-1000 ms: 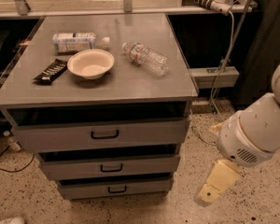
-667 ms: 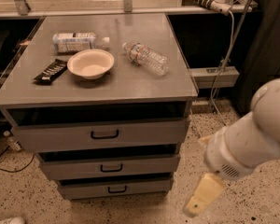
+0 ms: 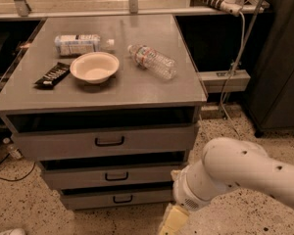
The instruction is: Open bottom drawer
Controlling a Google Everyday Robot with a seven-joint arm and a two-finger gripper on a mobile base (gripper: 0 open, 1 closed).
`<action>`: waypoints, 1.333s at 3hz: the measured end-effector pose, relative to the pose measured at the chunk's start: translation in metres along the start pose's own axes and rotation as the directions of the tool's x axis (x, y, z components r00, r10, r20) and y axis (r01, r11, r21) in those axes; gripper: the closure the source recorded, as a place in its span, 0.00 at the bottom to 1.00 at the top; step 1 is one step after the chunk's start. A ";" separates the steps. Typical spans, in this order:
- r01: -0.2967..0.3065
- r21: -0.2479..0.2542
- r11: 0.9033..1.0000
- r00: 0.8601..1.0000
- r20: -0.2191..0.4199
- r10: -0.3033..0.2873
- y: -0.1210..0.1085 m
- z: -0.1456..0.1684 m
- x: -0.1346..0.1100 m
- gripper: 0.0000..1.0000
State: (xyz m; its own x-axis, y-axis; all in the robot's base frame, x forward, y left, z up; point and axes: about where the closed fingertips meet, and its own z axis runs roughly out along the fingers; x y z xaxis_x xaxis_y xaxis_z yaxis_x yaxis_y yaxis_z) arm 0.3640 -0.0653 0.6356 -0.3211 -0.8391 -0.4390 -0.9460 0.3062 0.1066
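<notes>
- The cabinet (image 3: 137, 89) stands in the middle of the view, with a flat grey top and three grey drawers under it.
- The bottom drawer (image 3: 88, 199) is the lowest of the three, just above the speckled floor (image 3: 34, 214). Its front is shallow and flat, and a small black loop handle (image 3: 122, 199) sits in the middle of it.
- This drawer looks slightly open; a dark gap into it can be seen from above.
- The middle drawer (image 3: 78, 177) is directly above it, and the top drawer (image 3: 59, 145), the tallest one, has a larger black handle.
- The gripper (image 3: 172, 221) is low at the bottom edge of the view, to the right of the bottom drawer and near the cabinet's lower right corner. It is apart from the handle.
- Only the pale yellow upper part of the gripper shows, because the edge of the view cuts it off; I cannot tell how far open it is, but it holds nothing.
- The white arm (image 3: 240, 173) comes in from the lower right and points down toward the floor.
- On the cabinet top lie a cream bowl (image 3: 94, 66), a clear plastic bottle (image 3: 152, 61) on its side to the right of the bowl, a white-labelled bottle (image 3: 81, 44) on its side behind the bowl, and a black snack bar (image 3: 52, 75) to the left of the bowl.
</notes>
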 end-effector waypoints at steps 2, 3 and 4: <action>-0.003 0.047 0.999 0.999 0.032 0.002 -0.013 0.001 -0.007 0.00; -0.019 0.053 0.998 1.000 0.021 0.018 -0.013 0.021 0.001 0.00; -0.047 0.071 0.996 0.999 -0.005 0.047 -0.019 0.063 0.026 0.00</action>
State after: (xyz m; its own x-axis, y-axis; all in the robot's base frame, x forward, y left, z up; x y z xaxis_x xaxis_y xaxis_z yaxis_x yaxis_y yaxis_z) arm 0.3764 -0.0649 0.5661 -0.3657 -0.8261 -0.4288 -0.9244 0.3762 0.0636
